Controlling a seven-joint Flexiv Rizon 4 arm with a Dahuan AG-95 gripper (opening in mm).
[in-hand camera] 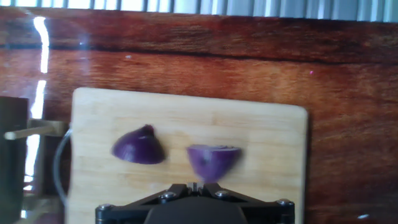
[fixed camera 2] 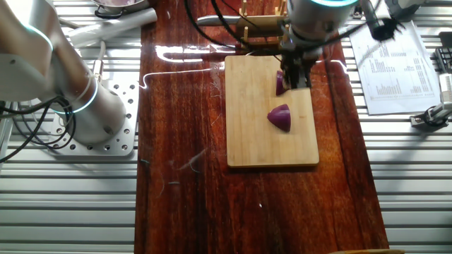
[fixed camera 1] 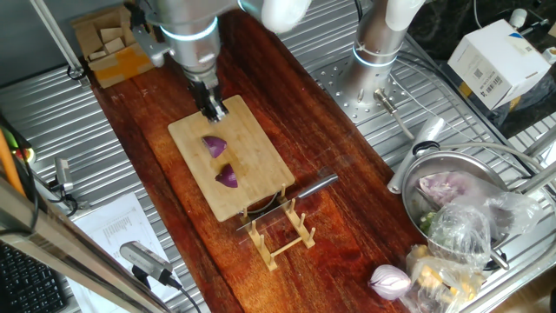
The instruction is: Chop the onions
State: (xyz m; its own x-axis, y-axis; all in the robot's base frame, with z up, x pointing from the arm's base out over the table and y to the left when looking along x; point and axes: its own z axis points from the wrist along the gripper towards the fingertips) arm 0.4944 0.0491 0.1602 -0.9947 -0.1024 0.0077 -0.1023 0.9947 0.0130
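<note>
- Two onion wedges lie on the cutting board, well apart: one wedge just beside the gripper, the other wedge nearer the rack.
- On the hand view the gripper's fingertips meet with nothing between them, so it is closed and empty, poised above the board's edge.
- Past the board's rack end, a wooden rack holds a cleaver on edge.
- Farther from the board, a whole onion sits by a metal bowl with bagged vegetables.
- Beside the board, a printed sheet lies on the table; its text is too small to read.
- Farthest from the board, a white box carries a barcode label, unreadable.
</note>
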